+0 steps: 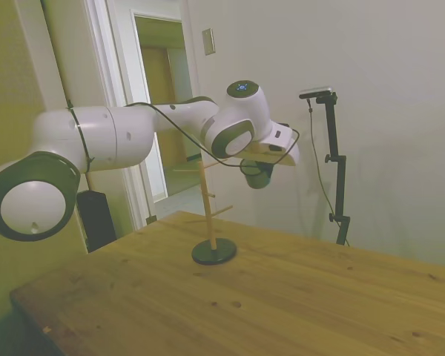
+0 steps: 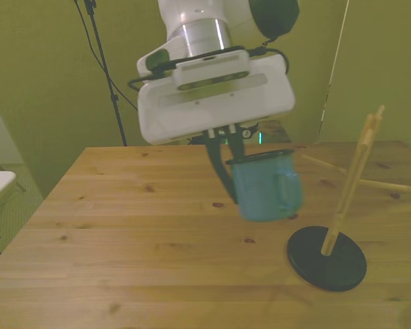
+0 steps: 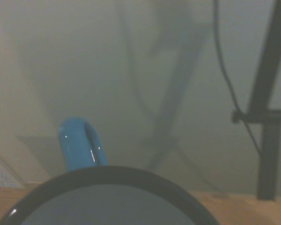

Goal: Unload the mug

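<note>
While held aloft, one mug [image 2: 267,188] in pincer [image 2: 227,164], beside one rack [image 2: 335,233]

The mug [image 2: 267,186] is held clear above the table [image 2: 123,226], with open air beneath it. One obstacle is seen: a wooden rack [image 2: 342,205] on a dark round base, standing near the table's edge at the front view's right, just beside the mug, its pegs pointing outward. Bare tabletop is left toward the front view's left.
</note>
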{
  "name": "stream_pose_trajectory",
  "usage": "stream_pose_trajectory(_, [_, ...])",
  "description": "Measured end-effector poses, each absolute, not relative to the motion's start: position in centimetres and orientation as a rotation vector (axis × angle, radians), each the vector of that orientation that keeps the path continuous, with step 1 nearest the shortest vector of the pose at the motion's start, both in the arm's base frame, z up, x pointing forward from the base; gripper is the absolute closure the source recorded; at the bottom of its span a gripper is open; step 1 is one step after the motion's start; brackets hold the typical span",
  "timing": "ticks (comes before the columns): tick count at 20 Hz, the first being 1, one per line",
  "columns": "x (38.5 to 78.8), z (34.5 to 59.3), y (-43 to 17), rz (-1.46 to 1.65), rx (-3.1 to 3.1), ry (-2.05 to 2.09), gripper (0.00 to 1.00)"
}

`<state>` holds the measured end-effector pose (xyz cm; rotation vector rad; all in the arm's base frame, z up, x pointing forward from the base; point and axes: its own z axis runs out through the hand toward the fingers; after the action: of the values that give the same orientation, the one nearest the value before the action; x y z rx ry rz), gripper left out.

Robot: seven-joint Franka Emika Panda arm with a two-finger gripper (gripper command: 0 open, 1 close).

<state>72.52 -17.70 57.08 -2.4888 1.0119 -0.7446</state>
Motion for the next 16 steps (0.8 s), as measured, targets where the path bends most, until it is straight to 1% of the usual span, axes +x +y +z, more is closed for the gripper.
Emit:
stream_pose_trajectory(3, [69.4,57.8,-21.4,-0.628,-2.602,1.148,1.00])
stream_pose_trajectory(6, [65.0,56.9,-23.7,-0.426,-2.727,1.229,1.00])
stream_pose_trajectory(8, [62.4,55.0,-24.1,-0.277,-2.800,1.257,1.00])
stream_pose_trajectory(11, [59.8,50.9,-22.4,-0.093,-2.868,1.230,1.00])
stream_pose_trajectory(13, [59.1,49.1,-20.7,-0.065,-2.875,1.200,1.00])
stream_pose_trajectory(16, [58.4,46.4,-18.8,-0.112,-2.865,1.185,1.00])
